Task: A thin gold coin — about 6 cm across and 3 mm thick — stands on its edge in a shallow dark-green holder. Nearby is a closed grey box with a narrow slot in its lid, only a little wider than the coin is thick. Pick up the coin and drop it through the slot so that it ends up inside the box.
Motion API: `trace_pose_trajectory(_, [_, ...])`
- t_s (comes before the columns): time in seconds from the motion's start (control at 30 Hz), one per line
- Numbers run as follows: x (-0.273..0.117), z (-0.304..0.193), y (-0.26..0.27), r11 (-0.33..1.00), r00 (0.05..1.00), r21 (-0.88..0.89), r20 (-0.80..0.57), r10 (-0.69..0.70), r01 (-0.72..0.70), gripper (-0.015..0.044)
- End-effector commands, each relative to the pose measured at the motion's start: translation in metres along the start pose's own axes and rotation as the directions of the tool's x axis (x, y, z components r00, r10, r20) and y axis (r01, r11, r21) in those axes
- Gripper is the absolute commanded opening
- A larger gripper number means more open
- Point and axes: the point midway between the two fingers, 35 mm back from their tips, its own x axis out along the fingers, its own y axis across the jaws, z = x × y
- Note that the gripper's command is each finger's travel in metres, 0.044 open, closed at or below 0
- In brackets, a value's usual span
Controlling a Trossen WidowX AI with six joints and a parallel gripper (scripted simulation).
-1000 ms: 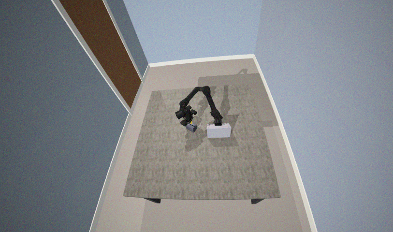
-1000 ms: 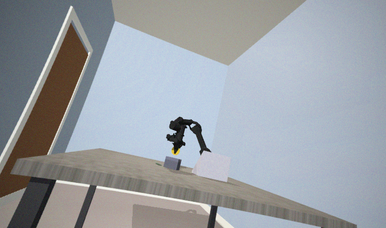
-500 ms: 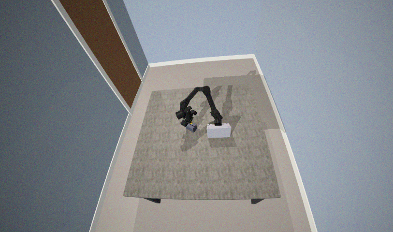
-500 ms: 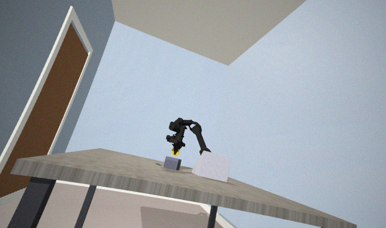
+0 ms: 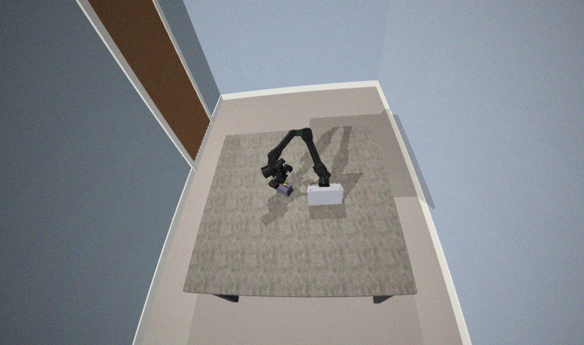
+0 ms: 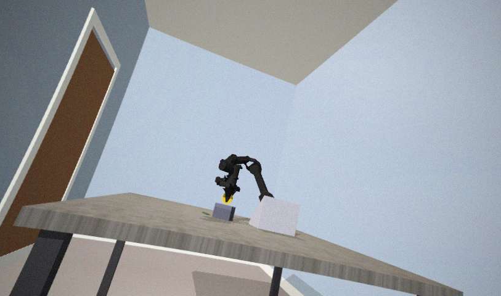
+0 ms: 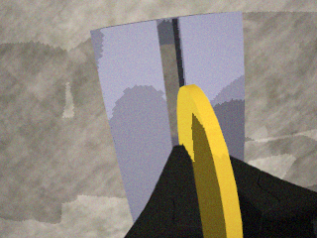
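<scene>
- The black gripper (image 7: 198, 178) is clamped on the thin gold coin (image 7: 210, 178), held edge-down just above the closed grey box (image 7: 146, 93).
- The coin's plane runs nearly parallel to the narrow dark slot (image 7: 176, 47), lying slightly right of it.

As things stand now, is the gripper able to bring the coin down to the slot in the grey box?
Probably yes. The gripper holds the coin just above the grey box, edge roughly along the slot; nothing lies between them.
</scene>
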Motion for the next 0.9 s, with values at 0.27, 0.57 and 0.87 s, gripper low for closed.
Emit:
trace_pose_trajectory(0.27, [0.002, 0.000, 0.000, 1.000, 1.000, 0.000, 0.000, 0.000, 0.000, 0.0105])
trace_pose_trajectory(0.57, [0.002, 0.000, 0.000, 1.000, 1.000, 0.000, 0.000, 0.000, 0.000, 0.0161])
trace_pose_trajectory(0.87, [-0.015, 0.000, 0.000, 1.000, 1.000, -0.001, 0.000, 0.001, -0.001, 0.0344])
